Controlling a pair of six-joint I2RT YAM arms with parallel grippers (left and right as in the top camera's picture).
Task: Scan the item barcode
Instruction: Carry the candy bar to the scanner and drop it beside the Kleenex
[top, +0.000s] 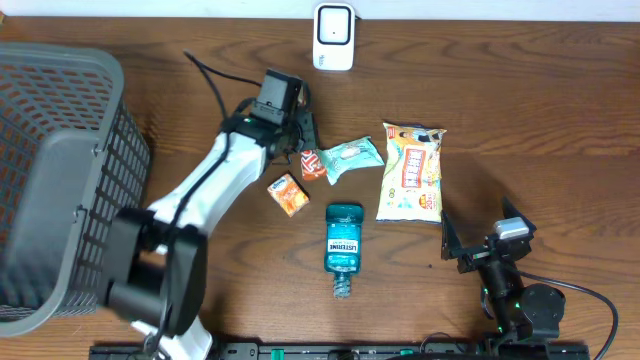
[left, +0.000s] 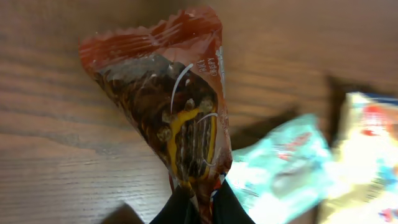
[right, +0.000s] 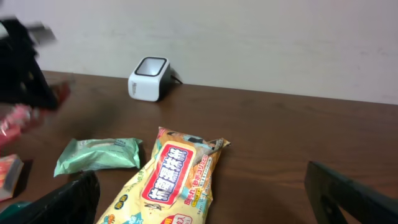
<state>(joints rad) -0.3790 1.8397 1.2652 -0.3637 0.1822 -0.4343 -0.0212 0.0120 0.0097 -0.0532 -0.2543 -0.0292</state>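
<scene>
The left gripper (top: 305, 148) is seen clamped tight on one crimped end of a red-brown snack packet (left: 180, 118). The right gripper (top: 478, 240) is held wide apart, with nothing in it. "LISTERINE" can be read on the mouthwash bottle (top: 343, 243); the packet's print is blurred. The packet is found mid-table, its long axis running out from the fingers, away from the white barcode scanner (top: 333, 35).
</scene>
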